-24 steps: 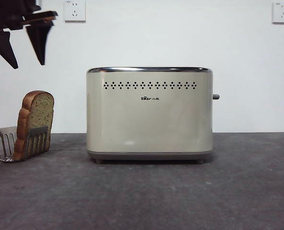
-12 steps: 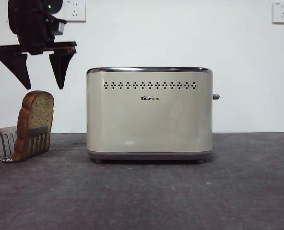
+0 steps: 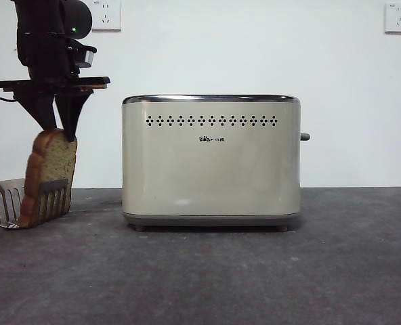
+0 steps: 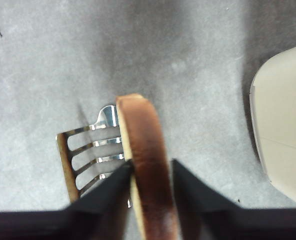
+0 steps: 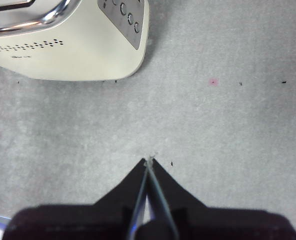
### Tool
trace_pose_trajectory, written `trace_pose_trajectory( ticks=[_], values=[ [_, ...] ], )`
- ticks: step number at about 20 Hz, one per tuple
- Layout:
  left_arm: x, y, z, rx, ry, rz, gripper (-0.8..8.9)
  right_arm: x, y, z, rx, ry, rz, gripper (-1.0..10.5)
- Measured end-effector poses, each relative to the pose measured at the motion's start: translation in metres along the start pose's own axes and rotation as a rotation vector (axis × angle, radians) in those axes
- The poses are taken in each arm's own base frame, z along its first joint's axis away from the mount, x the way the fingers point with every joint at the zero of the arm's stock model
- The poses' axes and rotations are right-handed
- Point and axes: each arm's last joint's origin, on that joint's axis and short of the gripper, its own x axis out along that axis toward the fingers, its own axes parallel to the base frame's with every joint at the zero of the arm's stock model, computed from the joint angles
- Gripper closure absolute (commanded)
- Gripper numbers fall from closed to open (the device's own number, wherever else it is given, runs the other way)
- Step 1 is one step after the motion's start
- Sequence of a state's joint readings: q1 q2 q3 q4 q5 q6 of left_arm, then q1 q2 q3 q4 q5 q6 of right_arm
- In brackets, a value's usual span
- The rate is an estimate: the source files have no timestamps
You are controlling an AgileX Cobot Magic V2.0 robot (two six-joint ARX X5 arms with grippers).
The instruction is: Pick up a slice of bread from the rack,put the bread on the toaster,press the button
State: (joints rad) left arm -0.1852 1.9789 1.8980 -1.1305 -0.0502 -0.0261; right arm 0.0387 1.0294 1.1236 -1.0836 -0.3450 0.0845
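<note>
The slice of bread (image 3: pixel 51 162) stands upright in the small metal rack (image 3: pixel 7 200) at the table's left; its brown crust (image 4: pixel 143 145) faces the left wrist camera. My left gripper (image 3: pixel 60 133) has come down from above and is closing on the top of the slice, one jaw on each side (image 4: pixel 152 165). The cream toaster (image 3: pixel 210 169) stands in the middle, with its dark button (image 3: pixel 305 137) sticking out of its right side. My right gripper (image 5: pixel 149 161) is shut and empty, hanging over bare table beside the toaster (image 5: pixel 63 45).
Two white wall sockets (image 3: pixel 106 15) (image 3: pixel 398 17) sit high on the back wall. Grey tabletop (image 3: pixel 255 271) stretches in front of and to the right of the toaster. A corner of the toaster (image 4: pixel 283 135) shows in the left wrist view.
My left gripper has come in from the upper left, dropped onto the slice of bread, and its jaws have narrowed from wide apart and are still closing on the top.
</note>
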Motion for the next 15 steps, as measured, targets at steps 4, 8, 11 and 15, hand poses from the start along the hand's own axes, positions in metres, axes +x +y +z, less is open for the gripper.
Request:
trace_pose_trajectory(
  ticks=[4,8,11,15],
  values=[
    [0.001,0.003,0.0,-0.006,0.002,0.003,7.57,0.0,0.0,0.0,0.0,0.0,0.0,9.5],
    [0.001,0.007,0.0,0.006,-0.001,0.053,8.26,0.0,0.0,0.0,0.0,0.0,0.0,9.5],
    [0.001,0.012,0.0,0.008,0.0,0.081,8.26,0.0,0.0,0.0,0.0,0.0,0.0,9.5],
    [-0.002,0.015,0.001,0.005,0.001,0.086,8.27,0.0,0.0,0.0,-0.001,-0.004,-0.005,9.5]
  ],
)
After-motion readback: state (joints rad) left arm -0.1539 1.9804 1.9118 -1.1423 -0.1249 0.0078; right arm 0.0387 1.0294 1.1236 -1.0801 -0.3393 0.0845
